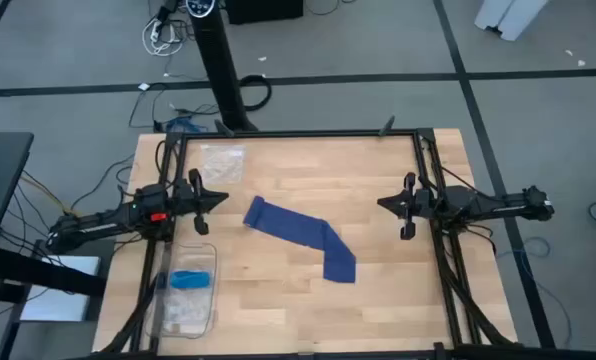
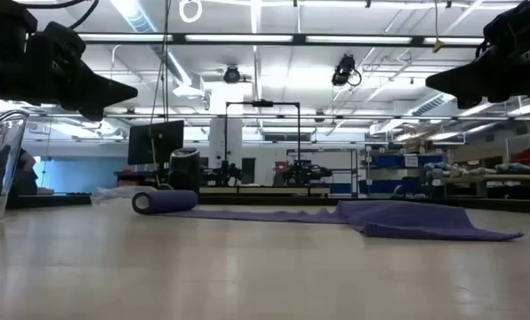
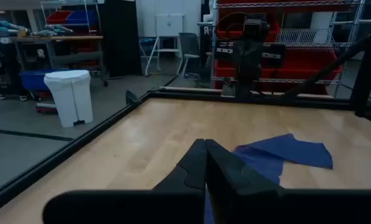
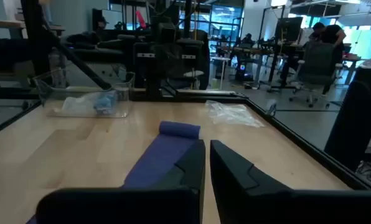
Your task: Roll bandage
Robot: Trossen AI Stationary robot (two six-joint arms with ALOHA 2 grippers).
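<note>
In the high view, nearest you at the table's front left edge sits a clear tray (image 1: 185, 290) with a light-blue item (image 1: 189, 279) in it. The bandage (image 1: 300, 236) lies mid-table, between the left gripper (image 1: 221, 196) and the right gripper (image 1: 383, 203), touching neither; its rolled end points toward the left gripper. A clear plastic bag (image 1: 221, 161) lies near the far left corner.

In the low view, you see the bandage's small roll (image 2: 163, 201) with its flat tail running to a rumpled end; both grippers hang above, cut off by the frame.

In the left wrist view, the fingers (image 3: 195, 167) are pressed together, hiding part of the bandage.

In the right wrist view, the fingers (image 4: 232, 165) stand nearly together with a thin gap, holding nothing, and the strip runs underneath them.
</note>
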